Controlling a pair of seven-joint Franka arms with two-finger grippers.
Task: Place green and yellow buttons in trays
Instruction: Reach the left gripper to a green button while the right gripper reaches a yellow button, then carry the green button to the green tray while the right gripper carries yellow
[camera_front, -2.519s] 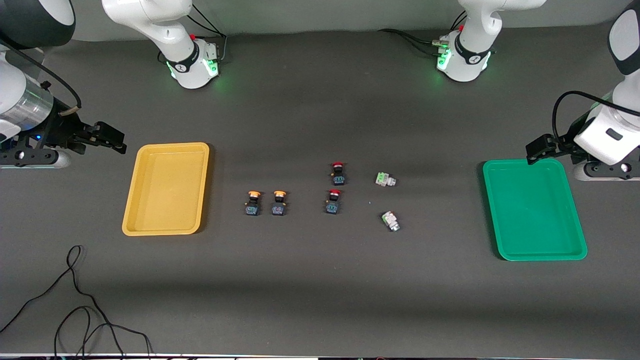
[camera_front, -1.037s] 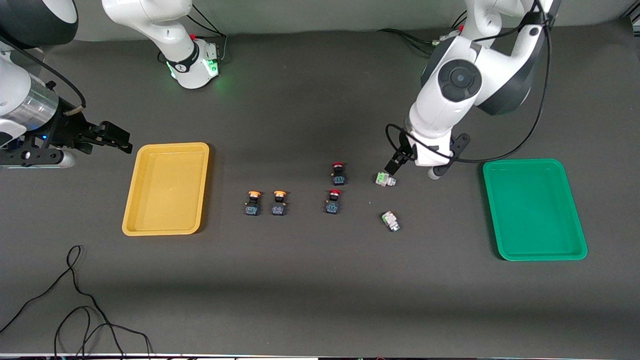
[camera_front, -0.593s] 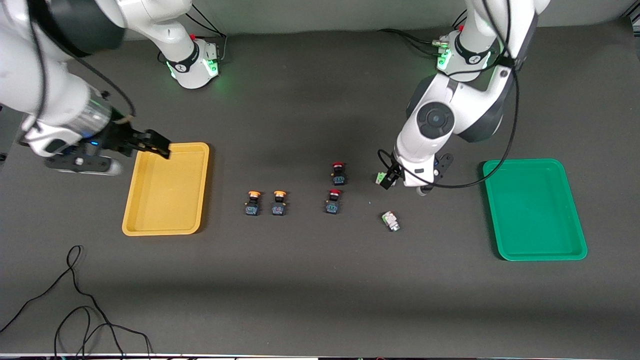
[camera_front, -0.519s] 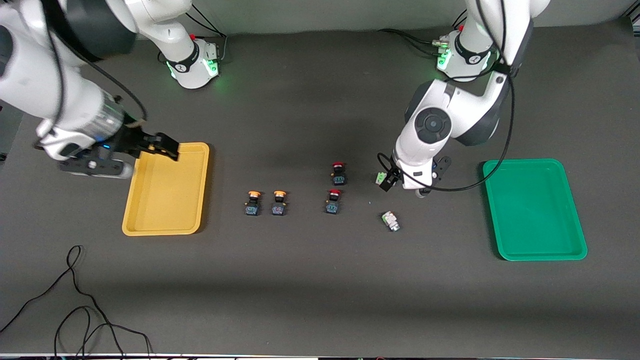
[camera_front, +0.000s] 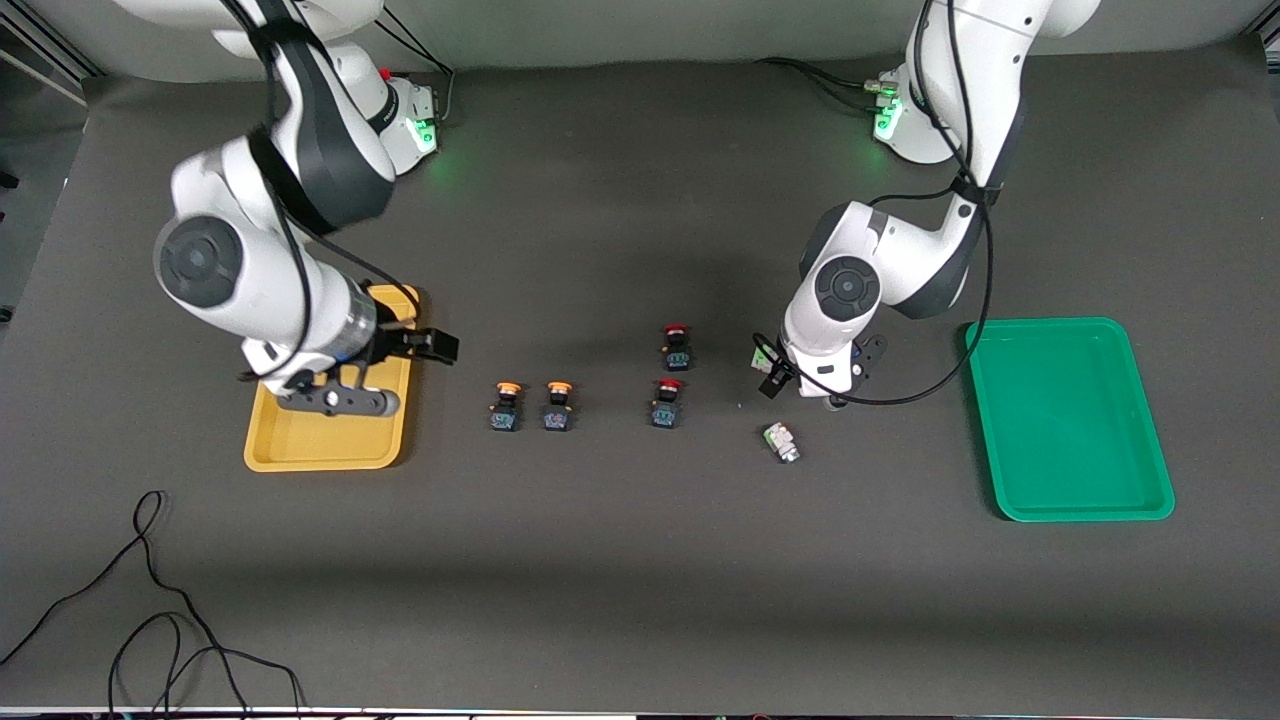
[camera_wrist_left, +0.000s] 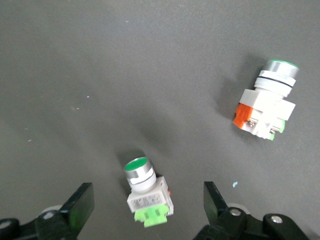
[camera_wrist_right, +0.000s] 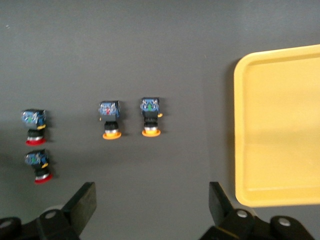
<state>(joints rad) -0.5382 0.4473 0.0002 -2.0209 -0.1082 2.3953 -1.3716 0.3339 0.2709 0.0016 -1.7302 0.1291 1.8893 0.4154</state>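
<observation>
My left gripper (camera_front: 774, 374) is open and low over one green button (camera_wrist_left: 147, 192), which lies on the table between the two fingers, untouched. The second green button (camera_front: 781, 442) lies nearer the front camera and also shows in the left wrist view (camera_wrist_left: 265, 102). Two yellow buttons (camera_front: 506, 405) (camera_front: 558, 404) stand side by side mid-table and show in the right wrist view (camera_wrist_right: 110, 120) (camera_wrist_right: 150, 116). My right gripper (camera_front: 437, 347) is open and empty, in the air between the yellow tray (camera_front: 300, 450) and the yellow buttons. The green tray (camera_front: 1070, 420) is empty at the left arm's end.
Two red-capped black switches (camera_front: 677, 346) (camera_front: 667, 402) stand between the yellow and green buttons, and show in the right wrist view (camera_wrist_right: 34, 126) (camera_wrist_right: 38, 165). The yellow tray also shows in that view (camera_wrist_right: 280, 125). A loose black cable (camera_front: 150, 600) lies near the front edge.
My left arm swung in from beside the green tray and lowered over the green button. My right arm swept from outside the yellow tray across it toward the yellow buttons.
</observation>
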